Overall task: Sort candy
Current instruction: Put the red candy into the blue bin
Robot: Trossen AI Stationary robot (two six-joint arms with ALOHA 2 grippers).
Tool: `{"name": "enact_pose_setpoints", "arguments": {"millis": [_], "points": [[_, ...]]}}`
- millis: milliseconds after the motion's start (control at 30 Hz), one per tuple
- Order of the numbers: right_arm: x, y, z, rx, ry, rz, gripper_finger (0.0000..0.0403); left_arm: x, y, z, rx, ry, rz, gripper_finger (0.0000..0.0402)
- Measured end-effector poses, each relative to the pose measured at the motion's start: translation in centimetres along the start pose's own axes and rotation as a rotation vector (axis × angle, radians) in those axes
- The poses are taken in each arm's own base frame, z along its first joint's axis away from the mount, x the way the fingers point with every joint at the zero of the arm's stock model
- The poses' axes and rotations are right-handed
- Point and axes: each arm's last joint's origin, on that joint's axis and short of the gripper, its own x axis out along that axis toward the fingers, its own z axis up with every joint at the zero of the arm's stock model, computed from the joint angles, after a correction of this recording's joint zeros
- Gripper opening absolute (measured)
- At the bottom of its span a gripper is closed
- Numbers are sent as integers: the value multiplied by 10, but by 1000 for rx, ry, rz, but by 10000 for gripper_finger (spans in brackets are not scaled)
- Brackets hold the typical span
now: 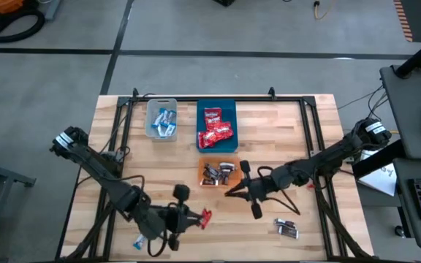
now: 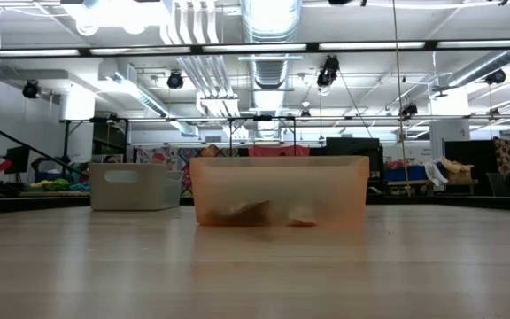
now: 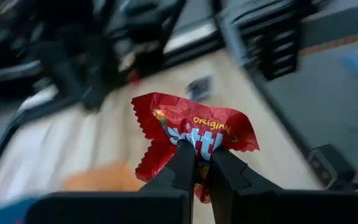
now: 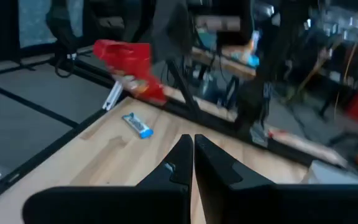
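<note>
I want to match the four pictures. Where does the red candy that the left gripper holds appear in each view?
High view: the red candy is at the left gripper, near the table's front edge.
Low view: not in it.
Left wrist view: centre, pinched between the shut fingers.
Right wrist view: upper left, above the table.
Shared landmark: the blue-and-white candy lying on the table near the left arm, also in the right wrist view.
</note>
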Motion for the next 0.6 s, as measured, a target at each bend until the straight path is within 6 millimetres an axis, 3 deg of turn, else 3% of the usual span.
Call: {"name": "enact_pose_setpoints", "arguments": {"millis": [67, 267, 600], "points": [[-1, 5, 4, -52, -30, 11, 10, 7, 2, -7, 17, -60, -52, 2], [0, 8, 15, -91, -84, 48, 37, 25, 15, -32, -90, -147, 5, 4], [3, 2, 22, 14, -100, 46, 176, 35, 29, -53, -172, -233, 56, 6]]}}
